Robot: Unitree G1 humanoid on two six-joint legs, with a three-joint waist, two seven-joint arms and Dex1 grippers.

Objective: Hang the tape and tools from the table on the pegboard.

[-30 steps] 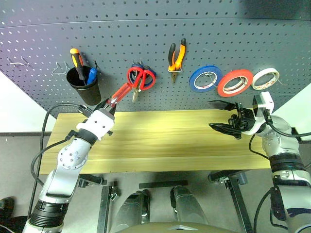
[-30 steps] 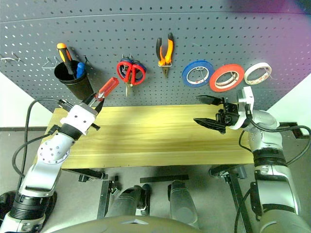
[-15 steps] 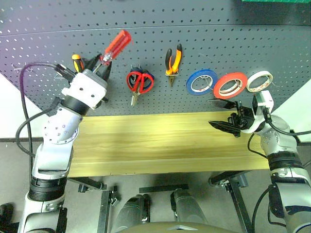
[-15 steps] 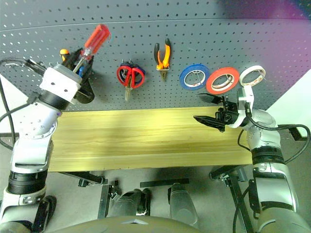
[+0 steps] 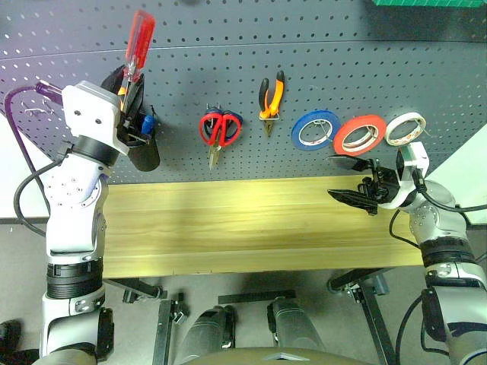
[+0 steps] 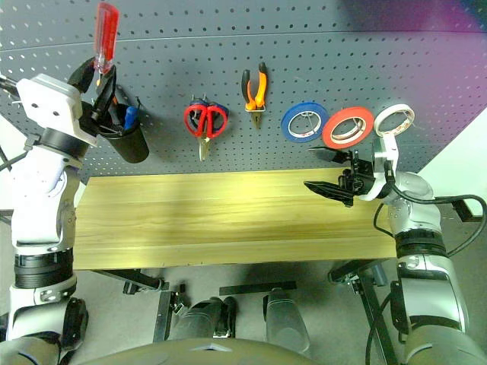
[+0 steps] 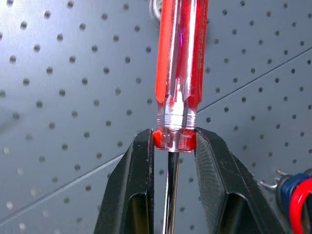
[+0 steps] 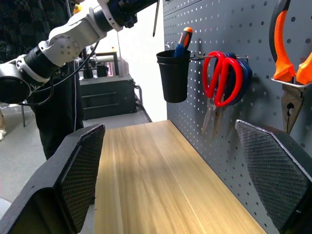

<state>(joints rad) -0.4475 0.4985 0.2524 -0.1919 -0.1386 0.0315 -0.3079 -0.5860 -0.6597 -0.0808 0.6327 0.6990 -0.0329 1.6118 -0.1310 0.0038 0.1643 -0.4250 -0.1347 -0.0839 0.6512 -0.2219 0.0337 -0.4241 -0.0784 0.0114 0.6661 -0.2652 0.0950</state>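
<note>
The large dark grey perforated pegboard stands behind the long yellowish wooden benchtop, whose top is bare. On the pegboard hang the orange-and-black pliers, the red-handled scissors and the red ring-shaped tape roll. The left gripper pinches the slim red-handled screwdriver, handle up, above a black cup. The right gripper hovers spread wide and empty.

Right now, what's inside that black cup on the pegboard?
Inside the black cup stand an orange-and-black screwdriver handle and a blue handle. Their shafts and the cup's bottom are hidden by its wall.
</note>
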